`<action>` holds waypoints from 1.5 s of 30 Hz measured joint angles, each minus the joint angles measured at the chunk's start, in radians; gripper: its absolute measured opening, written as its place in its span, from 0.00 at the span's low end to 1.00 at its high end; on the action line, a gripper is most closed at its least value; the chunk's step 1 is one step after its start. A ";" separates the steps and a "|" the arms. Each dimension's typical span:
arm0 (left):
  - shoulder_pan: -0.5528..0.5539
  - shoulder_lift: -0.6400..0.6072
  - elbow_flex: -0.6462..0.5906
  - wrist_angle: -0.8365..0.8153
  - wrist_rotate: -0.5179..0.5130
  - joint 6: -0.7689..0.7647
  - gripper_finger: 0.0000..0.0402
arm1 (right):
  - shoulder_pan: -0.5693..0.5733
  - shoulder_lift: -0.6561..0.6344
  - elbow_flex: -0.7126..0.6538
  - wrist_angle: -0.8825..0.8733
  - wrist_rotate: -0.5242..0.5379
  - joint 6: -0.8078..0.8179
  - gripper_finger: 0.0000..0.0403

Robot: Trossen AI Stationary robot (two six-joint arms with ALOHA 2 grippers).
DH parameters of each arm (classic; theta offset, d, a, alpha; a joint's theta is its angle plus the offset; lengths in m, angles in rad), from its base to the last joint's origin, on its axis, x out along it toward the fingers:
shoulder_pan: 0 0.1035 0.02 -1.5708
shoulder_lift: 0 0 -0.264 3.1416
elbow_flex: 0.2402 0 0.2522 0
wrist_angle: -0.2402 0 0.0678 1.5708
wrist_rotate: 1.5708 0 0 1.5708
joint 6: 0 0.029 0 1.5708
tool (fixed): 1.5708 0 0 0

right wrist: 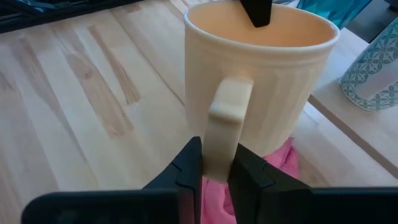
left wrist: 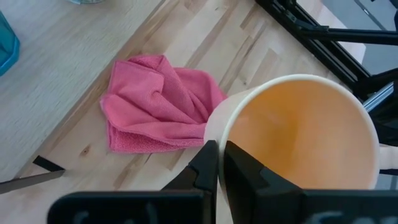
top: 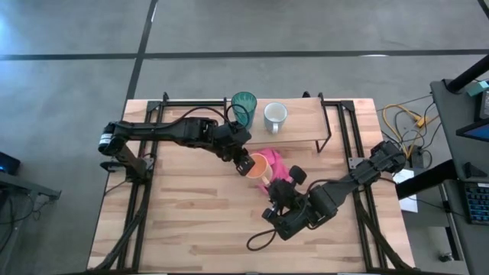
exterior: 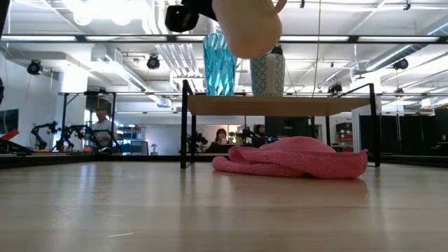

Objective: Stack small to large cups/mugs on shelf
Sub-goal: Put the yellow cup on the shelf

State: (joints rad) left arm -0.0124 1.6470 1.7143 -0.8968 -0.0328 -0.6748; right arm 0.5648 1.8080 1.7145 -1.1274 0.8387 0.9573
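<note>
So both grippers have the small orange mug (top: pixel 260 164) up in the air above the pink cloth (top: pixel 276 163): left gripper (left wrist: pixel 217 163) pinches its rim, right gripper (right wrist: pixel 214 163) clamps the handle, arms reaching in from opposite sides, in front of the shelf (top: pixel 306 122).

The orange mug (exterior: pixel 246 26) is cut off by the low view's top edge.

— What's that pink cloth (top: pixel 279 164) doing there?
— Lying crumpled on the wooden tabletop (top: pixel 191 214).
— And behind?
— People (exterior: pixel 103 126) sit at desks, far back, under ceiling lights.
</note>
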 joint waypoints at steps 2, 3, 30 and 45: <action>0.000 0.000 0.000 0.003 0.000 0.000 0.00 | 0.000 0.000 0.000 -0.007 0.001 0.007 0.11; 0.000 0.000 0.000 0.003 0.000 0.000 0.00 | 0.001 0.000 0.000 -0.015 0.003 0.015 0.11; 0.002 -0.008 0.014 0.147 -0.015 0.065 0.02 | 0.035 -0.068 0.032 -0.146 0.083 0.048 0.11; 0.001 -0.008 0.014 0.189 -0.034 0.092 0.06 | 0.040 -0.078 0.033 -0.181 0.101 0.064 0.11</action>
State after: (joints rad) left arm -0.0118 1.6390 1.7283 -0.7080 -0.0669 -0.5827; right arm 0.6044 1.7297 1.7473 -1.3082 0.9393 1.0210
